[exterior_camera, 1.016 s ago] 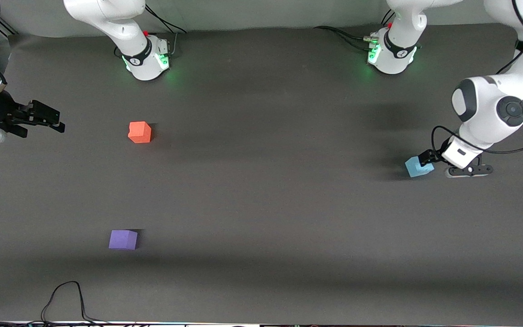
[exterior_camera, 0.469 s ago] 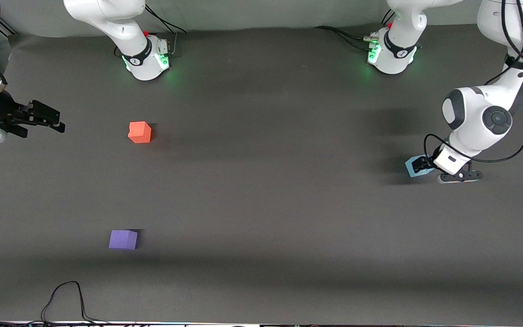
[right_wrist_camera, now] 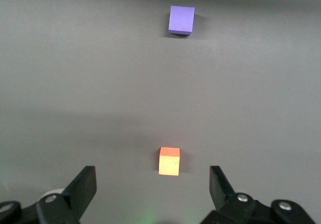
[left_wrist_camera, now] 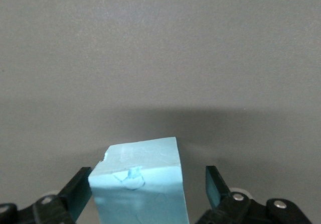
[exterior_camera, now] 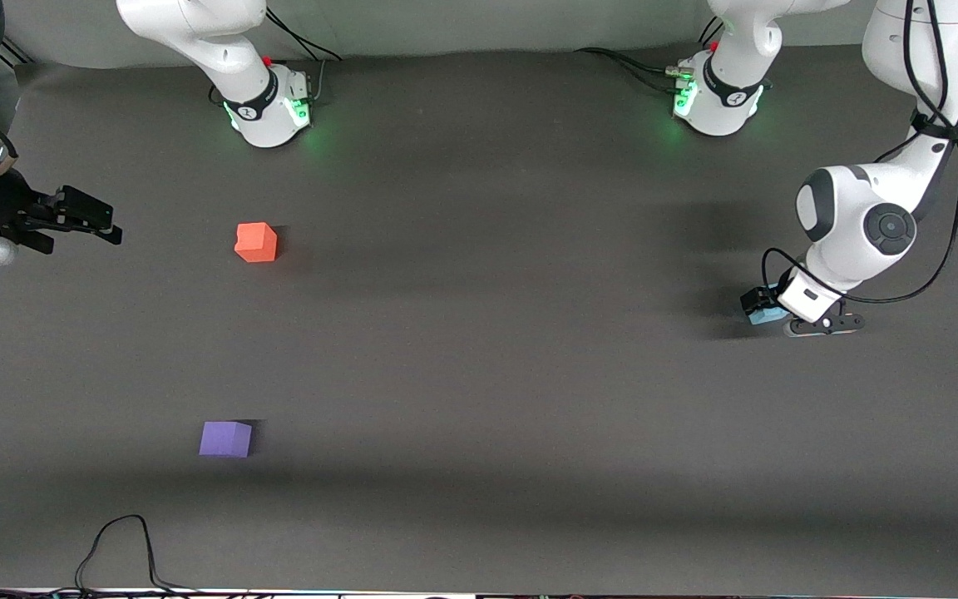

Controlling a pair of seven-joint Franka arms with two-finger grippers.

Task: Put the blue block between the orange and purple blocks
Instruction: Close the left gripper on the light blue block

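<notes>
The blue block (exterior_camera: pixel 767 315) sits on the dark table toward the left arm's end, mostly hidden by the hand; the left wrist view shows it (left_wrist_camera: pixel 140 184) close up. My left gripper (exterior_camera: pixel 762 304) is low around it, open: one finger sits against one side, the other stands a little apart. It also shows in the left wrist view (left_wrist_camera: pixel 148 186). The orange block (exterior_camera: pixel 256 242) and purple block (exterior_camera: pixel 225 438) lie toward the right arm's end, the purple one nearer the front camera. My right gripper (exterior_camera: pixel 84 218) waits open and empty, with both blocks, orange (right_wrist_camera: pixel 169 161) and purple (right_wrist_camera: pixel 181 19), in its wrist view.
The two arm bases (exterior_camera: pixel 267 108) (exterior_camera: pixel 716 100) stand along the table's back edge. A black cable (exterior_camera: pixel 121 541) loops onto the table at the edge nearest the front camera, toward the right arm's end.
My left gripper has moved over the blue block and come down, so its fingers now straddle it. The block has not shifted. The right arm has barely moved.
</notes>
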